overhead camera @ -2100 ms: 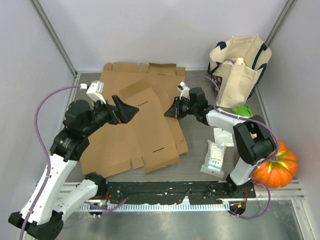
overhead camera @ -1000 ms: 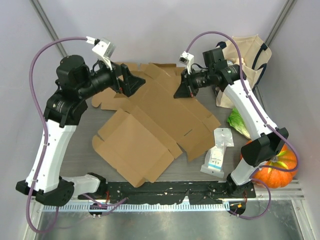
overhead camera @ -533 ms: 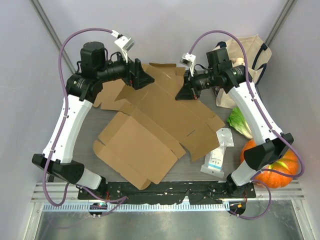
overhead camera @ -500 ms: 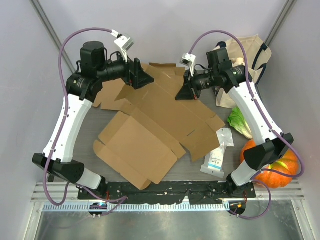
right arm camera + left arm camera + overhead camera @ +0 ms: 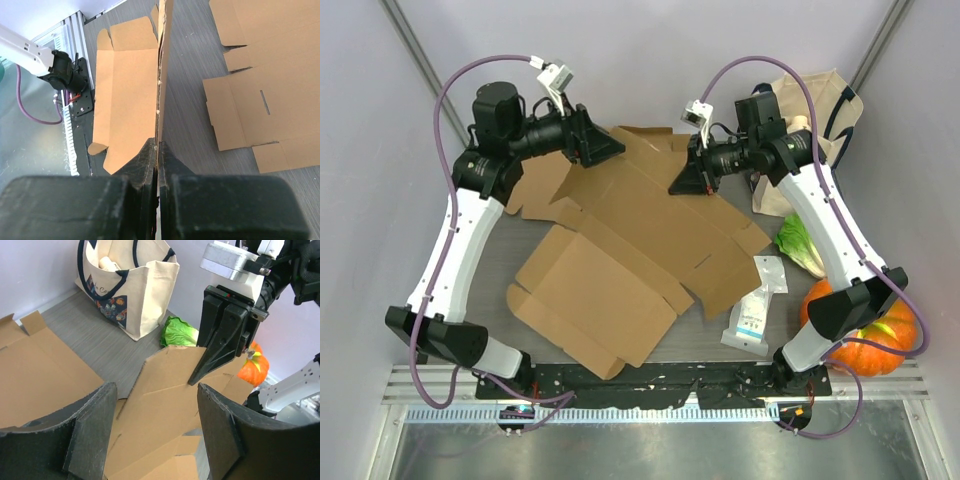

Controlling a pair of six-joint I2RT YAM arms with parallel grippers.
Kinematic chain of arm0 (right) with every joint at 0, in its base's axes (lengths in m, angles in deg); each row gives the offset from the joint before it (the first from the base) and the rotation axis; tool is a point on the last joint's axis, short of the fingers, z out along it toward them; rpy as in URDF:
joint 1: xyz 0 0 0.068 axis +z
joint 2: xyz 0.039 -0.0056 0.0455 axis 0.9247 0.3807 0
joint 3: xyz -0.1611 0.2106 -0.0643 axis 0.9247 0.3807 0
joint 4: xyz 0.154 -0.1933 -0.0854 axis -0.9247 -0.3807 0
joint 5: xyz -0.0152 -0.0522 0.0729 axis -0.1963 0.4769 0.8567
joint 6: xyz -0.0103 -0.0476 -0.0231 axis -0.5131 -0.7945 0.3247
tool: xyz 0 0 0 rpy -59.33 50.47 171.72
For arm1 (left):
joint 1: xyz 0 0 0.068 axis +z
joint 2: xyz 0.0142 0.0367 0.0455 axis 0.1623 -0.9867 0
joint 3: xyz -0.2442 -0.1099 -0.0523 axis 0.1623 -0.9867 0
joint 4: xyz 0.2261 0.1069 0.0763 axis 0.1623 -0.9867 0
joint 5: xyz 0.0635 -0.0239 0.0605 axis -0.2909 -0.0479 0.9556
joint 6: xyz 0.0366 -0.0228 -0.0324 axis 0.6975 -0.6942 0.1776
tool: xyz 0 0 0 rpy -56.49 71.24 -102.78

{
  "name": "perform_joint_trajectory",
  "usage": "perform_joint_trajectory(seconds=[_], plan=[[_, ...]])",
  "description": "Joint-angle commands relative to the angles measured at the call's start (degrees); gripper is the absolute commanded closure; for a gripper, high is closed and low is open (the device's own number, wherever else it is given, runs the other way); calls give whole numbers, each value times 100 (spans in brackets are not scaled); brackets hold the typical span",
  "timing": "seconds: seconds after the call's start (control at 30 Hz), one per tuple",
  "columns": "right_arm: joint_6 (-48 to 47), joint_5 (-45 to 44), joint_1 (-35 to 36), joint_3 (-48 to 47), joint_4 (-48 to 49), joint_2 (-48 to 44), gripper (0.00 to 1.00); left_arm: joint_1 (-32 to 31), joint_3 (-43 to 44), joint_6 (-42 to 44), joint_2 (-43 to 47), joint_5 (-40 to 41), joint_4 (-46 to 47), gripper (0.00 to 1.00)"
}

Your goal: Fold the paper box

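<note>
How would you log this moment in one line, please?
right gripper: shut on paper box edge, box raised | left gripper: open, facing box, no grip | box: not yet assembled

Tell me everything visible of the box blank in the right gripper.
The box blank is plain brown cardboard, unfolded, with creased panels, notched flaps and a thin slot. Its far edge is lifted, pinched in the shut right gripper; its near end rests on the table. The open left gripper hovers at the raised edge, not clamped on it.
</note>
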Motion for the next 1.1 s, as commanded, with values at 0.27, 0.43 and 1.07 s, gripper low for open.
perform_joint_trajectory(seconds=[0.27, 0.43, 1.07], plan=[[532, -204, 37, 144, 962, -290, 99, -258, -906, -934, 874, 320, 1267, 41], [717, -239, 124, 170, 1147, -299, 99, -487, -959, -943, 822, 460, 1241, 41], [823, -266, 766, 477, 1947, -615, 99, -847, -1363, -1075, 575, 1066, 1382, 53]])
